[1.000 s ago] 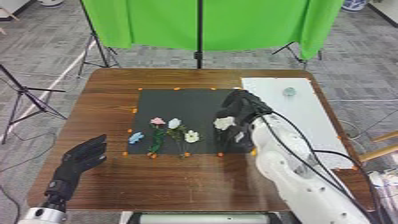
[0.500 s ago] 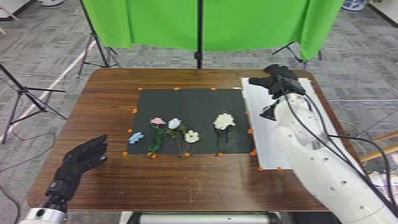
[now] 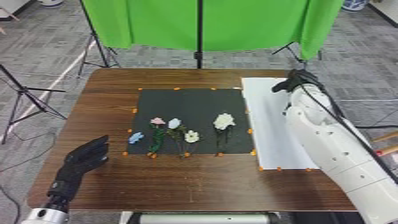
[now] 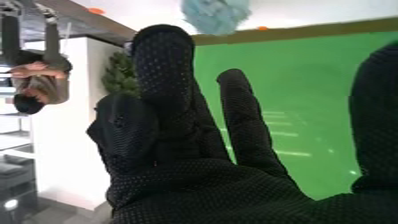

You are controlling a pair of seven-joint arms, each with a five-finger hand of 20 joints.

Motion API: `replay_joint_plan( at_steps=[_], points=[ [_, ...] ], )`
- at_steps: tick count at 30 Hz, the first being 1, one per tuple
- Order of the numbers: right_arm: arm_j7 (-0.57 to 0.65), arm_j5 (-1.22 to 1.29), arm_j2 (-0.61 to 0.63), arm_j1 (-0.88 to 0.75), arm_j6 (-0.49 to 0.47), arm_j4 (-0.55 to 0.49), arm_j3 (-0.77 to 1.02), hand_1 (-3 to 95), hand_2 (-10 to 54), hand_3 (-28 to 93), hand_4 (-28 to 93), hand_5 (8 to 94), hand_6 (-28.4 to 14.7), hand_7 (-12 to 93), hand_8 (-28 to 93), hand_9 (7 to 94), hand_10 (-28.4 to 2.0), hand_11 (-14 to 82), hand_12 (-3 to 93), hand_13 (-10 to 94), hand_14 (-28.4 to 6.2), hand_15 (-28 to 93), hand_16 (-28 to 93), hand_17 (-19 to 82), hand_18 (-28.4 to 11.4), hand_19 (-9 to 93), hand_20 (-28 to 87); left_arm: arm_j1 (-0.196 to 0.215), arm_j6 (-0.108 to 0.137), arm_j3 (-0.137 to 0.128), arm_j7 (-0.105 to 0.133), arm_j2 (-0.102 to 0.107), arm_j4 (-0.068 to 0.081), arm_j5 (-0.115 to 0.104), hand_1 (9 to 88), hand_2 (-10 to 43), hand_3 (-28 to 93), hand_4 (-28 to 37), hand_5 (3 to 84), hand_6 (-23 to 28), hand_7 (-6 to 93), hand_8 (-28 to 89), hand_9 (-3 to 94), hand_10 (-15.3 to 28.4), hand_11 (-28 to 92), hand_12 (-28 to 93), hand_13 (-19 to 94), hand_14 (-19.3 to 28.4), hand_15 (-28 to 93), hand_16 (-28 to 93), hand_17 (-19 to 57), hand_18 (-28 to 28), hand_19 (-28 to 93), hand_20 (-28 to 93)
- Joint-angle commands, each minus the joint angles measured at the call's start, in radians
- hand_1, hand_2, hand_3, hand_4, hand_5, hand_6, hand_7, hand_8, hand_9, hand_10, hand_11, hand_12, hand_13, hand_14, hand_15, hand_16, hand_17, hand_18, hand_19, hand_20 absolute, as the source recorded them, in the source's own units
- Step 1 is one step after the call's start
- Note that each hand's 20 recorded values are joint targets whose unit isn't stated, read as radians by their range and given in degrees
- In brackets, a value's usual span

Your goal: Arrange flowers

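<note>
Right hand (image 3: 300, 82): 1 o'clock on the table (image 3: 182, 185), fingers spread, thumb apart, pinching nothing.
Pale blue flower (image 4: 216, 14): near that hand, ruffled; we judge it light, soft, easily crushed, so we should pinch its stem just below the bloom.
Dark mat (image 3: 182, 102): white flower (image 3: 224, 121) at 3 o'clock, pink flower (image 3: 158, 121) at 9, blue flower (image 3: 136, 137) at 8; thin stems may slip or bend.
Left hand (image 3: 86, 154): table's 9 o'clock, loosely extended, empty.

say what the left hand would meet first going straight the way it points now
Likely the flat black mat, at its left edge beyond the small blue flower; the left hand might pass above, its height being unclear.
</note>
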Motion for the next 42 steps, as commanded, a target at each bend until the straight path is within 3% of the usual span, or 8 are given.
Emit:
replay_joint_plan(
  at_steps=[1, 9, 16, 20, 24, 33, 38, 42],
  points=[
    [-0.024, -0.034, -0.001, -0.023, 0.080, 0.057, -0.012, 25.4, -9.3, 63, -11, 41.5, -1.8, 8, -6, 53.4, -22.0, 7.7, 20.8, 72, -13.0, 63, 33, 49, -21.7, 93, 51, 0.007, -0.014, 0.008, -0.003, -0.008, 0.008, 0.000, 35.4, -9.5, 65, -9.6, 39.0, 3.6, 10.5, -5, 36.5, 11.3, 15, 14, 32, 15.4, 10, 4, 6.5, 12.2, 4, 19],
    [-0.053, -0.015, -0.010, -0.056, 0.144, 0.093, -0.008, 33.3, -9.5, 66, -13, 46.8, 0.1, 12, -8, 59.3, -18.4, 11.2, 20.3, 77, -9.1, 66, 33, 54, -18.9, 93, 54, -0.007, -0.017, 0.014, -0.003, 0.000, 0.015, -0.001, 35.5, -9.5, 65, -9.7, 38.9, 3.5, 10.4, -5, 36.5, 11.3, 15, 14, 32, 15.4, 10, 4, 6.4, 12.2, 4, 19],
    [-0.151, 0.045, -0.002, -0.085, 0.316, 0.102, -0.009, 45.7, -9.5, 69, -18, 59.9, 4.3, 20, -12, 71.6, -12.7, 16.9, 19.6, 82, -4.6, 67, 34, 58, -15.7, 93, 60, -0.007, -0.017, 0.018, -0.007, -0.005, 0.016, 0.000, 35.6, -9.5, 65, -9.6, 38.9, 3.5, 10.5, -5, 36.5, 11.3, 15, 14, 32, 15.4, 10, 4, 6.3, 12.2, 3, 19],
    [-0.141, 0.082, 0.008, -0.096, 0.420, 0.060, -0.013, 55.0, -9.5, 62, -19, 69.0, 4.7, 23, -4, 81.3, -8.9, 8.1, 31.0, 86, -2.9, 67, 34, 61, -15.0, 93, 62, -0.008, -0.018, 0.018, -0.008, -0.006, 0.015, 0.002, 35.6, -9.5, 65, -9.5, 38.9, 3.5, 10.5, -5, 36.5, 11.2, 15, 14, 32, 15.3, 9, 4, 6.2, 12.2, 3, 19],
    [-0.106, 0.116, 0.038, -0.148, 0.476, -0.086, 0.020, 59.5, -9.5, 60, -19, 78.0, 3.6, 25, 2, 87.2, -8.0, 6.0, 35.8, 88, -2.1, 67, 35, 62, -14.7, 93, 64, -0.011, -0.019, 0.015, -0.010, -0.002, 0.014, 0.005, 35.6, -9.5, 65, -9.5, 38.9, 3.4, 10.5, -5, 36.4, 11.2, 15, 14, 32, 15.4, 10, 5, 6.2, 12.2, 4, 19],
    [-0.122, 0.138, 0.039, -0.391, 0.461, -0.478, 0.116, 60.5, -9.5, 60, -19, 79.6, 2.8, 24, 3, 87.6, -8.1, 5.8, 36.5, 88, -2.0, 67, 35, 63, -14.6, 93, 64, 0.003, -0.025, 0.003, -0.014, -0.001, 0.003, 0.006, 35.6, -9.5, 65, -9.3, 38.9, 3.5, 10.3, -5, 36.4, 11.2, 15, 14, 32, 15.3, 9, 4, 6.1, 12.3, 3, 19],
    [-0.157, 0.100, -0.010, -0.513, 0.480, -0.573, 0.118, 60.5, -9.5, 60, -19, 79.6, 2.9, 24, 4, 87.3, -8.1, 5.7, 36.7, 88, -2.0, 67, 36, 63, -14.6, 93, 64, -0.002, -0.026, 0.001, -0.013, 0.003, 0.002, 0.019, 35.4, -9.5, 65, -9.3, 38.8, 3.5, 10.2, -5, 36.3, 11.1, 15, 14, 31, 15.3, 9, 5, 6.1, 12.3, 3, 19],
    [-0.188, 0.060, -0.050, -0.565, 0.505, -0.589, 0.093, 60.4, -9.5, 60, -19, 79.4, 2.8, 24, 4, 87.2, -8.2, 5.8, 37.2, 88, -2.1, 67, 36, 63, -14.6, 93, 64, 0.003, -0.020, -0.003, -0.009, 0.002, -0.003, 0.021, 35.5, -9.5, 65, -9.3, 38.8, 3.4, 10.0, -5, 36.2, 11.1, 15, 14, 32, 15.2, 9, 5, 6.1, 12.3, 3, 19]
  ],
)
